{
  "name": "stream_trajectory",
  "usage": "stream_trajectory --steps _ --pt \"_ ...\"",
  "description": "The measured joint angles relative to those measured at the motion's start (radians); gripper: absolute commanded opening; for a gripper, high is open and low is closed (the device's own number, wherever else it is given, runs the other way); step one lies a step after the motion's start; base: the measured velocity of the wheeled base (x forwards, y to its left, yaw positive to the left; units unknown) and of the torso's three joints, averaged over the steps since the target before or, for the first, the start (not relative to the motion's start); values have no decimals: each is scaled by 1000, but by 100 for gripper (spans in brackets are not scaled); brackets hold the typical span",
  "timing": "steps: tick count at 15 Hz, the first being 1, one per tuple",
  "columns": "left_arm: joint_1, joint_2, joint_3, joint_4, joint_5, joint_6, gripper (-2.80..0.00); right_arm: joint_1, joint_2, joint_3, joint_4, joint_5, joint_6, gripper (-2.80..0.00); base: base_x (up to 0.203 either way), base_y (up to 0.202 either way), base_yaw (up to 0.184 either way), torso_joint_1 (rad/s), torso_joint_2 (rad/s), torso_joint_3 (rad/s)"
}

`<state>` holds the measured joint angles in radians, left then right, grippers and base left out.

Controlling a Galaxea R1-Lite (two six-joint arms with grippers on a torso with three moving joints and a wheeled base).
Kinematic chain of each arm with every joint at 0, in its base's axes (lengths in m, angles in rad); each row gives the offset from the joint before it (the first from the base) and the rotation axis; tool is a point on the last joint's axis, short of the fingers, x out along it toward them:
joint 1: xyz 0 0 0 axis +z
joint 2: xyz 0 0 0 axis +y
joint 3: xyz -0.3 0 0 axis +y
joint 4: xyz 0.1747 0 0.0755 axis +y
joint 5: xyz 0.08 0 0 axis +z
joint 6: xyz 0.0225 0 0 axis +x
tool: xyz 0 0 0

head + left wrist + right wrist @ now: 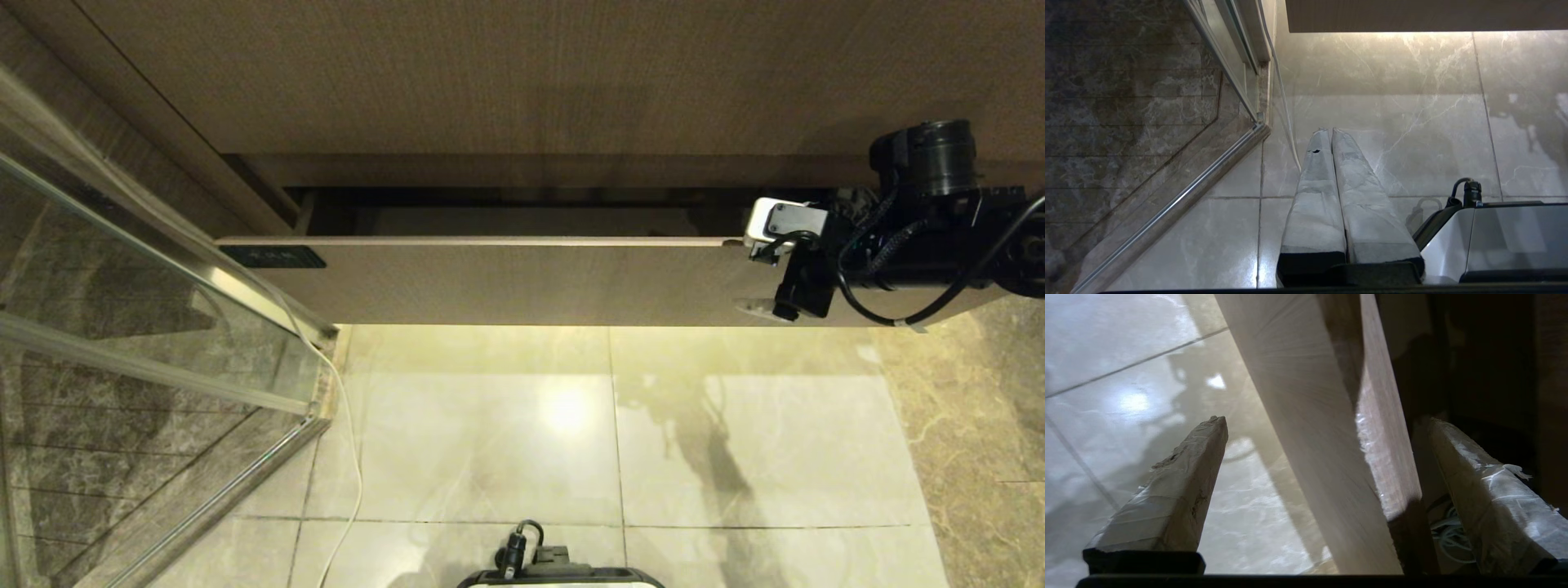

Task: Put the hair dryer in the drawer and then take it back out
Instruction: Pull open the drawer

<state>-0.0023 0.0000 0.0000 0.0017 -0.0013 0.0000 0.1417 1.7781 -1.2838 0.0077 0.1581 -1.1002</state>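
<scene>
Here, right gripper [1327, 457] spread wide, straddling drawer front [522, 282] at right end | left gripper [1331, 134] closed, parked low | advice: close squarely on panel, pull straight toward near side.

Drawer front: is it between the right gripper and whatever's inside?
Partly. The right gripper is open and straddles the front panel of the drawer near its right end: one finger outside over the floor, the other inside. A coiled white cord shows inside; the hair dryer's body isn't visible.
</scene>
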Motion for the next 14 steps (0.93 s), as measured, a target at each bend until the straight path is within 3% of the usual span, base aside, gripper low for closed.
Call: stream_trajectory --steps 4,8,14 --pt "0 0 0 -2 0 0 -280 -6 -70 59 100 1 63 0 0 0 0 0 0 0" --pt "0 0 0 -2 0 0 -280 -29 -183 188 106 5 88 0 0 0 0 0 0 0" --pt "-1 0 0 -2 0 0 -280 -79 -377 355 132 16 193 0 0 0 0 0 0 0"
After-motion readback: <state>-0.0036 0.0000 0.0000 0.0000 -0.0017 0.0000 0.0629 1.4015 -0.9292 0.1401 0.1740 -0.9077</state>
